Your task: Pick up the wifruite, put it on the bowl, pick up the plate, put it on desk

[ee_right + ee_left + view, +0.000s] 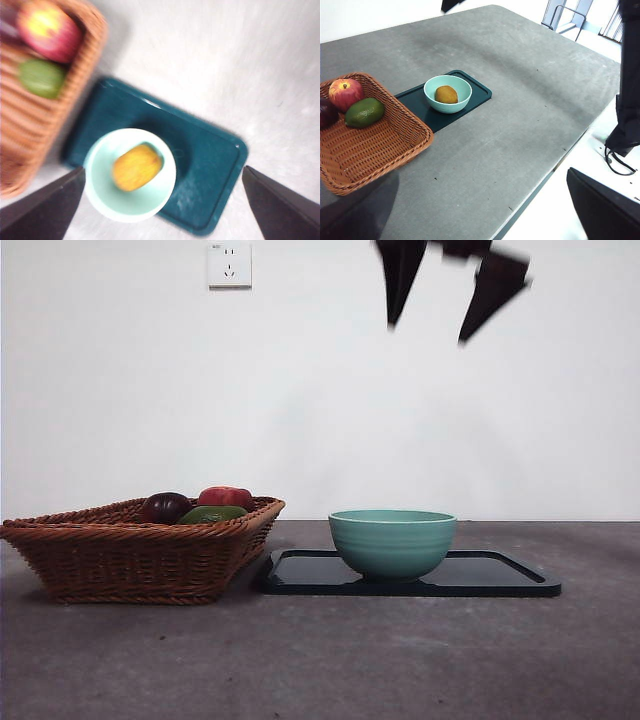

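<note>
- Front view: right gripper (455, 305) hangs high above the bowl (393, 540), jaws spread, empty; the bowl stands on the dark tray (500, 575), so lifting the tray could tip it.
- Left wrist view: wifruite (446, 94) lies in the bowl; basket (395, 130) touches the tray's end, crowding any grasp there; left jaws: cannot tell.
- Right wrist view: blurred; wifruite (137, 167) in the bowl, jaws wide apart, counter (250, 75) bare beyond.

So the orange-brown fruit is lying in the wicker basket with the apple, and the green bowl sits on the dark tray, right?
Not quite. The orange-brown fruit lies inside the green bowl, not in the wicker basket; the left wrist view shows this plainly. The apple is in the basket, and the bowl does sit on the dark tray.
</note>
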{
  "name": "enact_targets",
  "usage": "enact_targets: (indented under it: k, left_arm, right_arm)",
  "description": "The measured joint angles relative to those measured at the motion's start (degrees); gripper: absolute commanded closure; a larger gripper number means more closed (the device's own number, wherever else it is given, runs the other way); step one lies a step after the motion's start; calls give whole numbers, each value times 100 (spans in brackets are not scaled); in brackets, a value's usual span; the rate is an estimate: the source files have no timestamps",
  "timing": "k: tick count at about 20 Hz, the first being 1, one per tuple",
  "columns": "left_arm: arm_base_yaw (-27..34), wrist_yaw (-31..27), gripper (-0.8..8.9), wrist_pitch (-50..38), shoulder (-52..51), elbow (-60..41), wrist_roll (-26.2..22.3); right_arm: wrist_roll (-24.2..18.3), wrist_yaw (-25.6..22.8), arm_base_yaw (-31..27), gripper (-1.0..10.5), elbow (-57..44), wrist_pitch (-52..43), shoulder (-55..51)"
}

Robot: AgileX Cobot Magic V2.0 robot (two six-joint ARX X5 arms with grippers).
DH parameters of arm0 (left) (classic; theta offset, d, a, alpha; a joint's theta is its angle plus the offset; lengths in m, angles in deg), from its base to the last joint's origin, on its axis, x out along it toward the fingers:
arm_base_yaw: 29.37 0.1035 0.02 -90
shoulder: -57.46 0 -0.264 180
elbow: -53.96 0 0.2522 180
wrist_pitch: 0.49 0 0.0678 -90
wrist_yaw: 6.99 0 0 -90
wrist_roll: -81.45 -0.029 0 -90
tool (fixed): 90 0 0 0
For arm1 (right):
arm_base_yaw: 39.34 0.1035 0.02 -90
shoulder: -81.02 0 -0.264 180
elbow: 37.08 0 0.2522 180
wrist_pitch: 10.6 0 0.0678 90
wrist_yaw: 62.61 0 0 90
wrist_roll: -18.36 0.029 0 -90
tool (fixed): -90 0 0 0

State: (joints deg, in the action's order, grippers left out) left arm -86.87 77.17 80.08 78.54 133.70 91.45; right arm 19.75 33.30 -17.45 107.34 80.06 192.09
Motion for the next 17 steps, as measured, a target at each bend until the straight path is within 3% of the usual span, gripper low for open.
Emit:
enact_targets:
  k: [6, 17]
  left_arm:
    - [0, 0, 215, -2, 0, 0, 0]
    - [0, 0, 216, -214, 0, 0, 0]
  right_arm:
    - [103, -457, 479, 366, -2151, 4, -2347]
    - [796, -463, 1043, 366, -5482, 2, -6430]
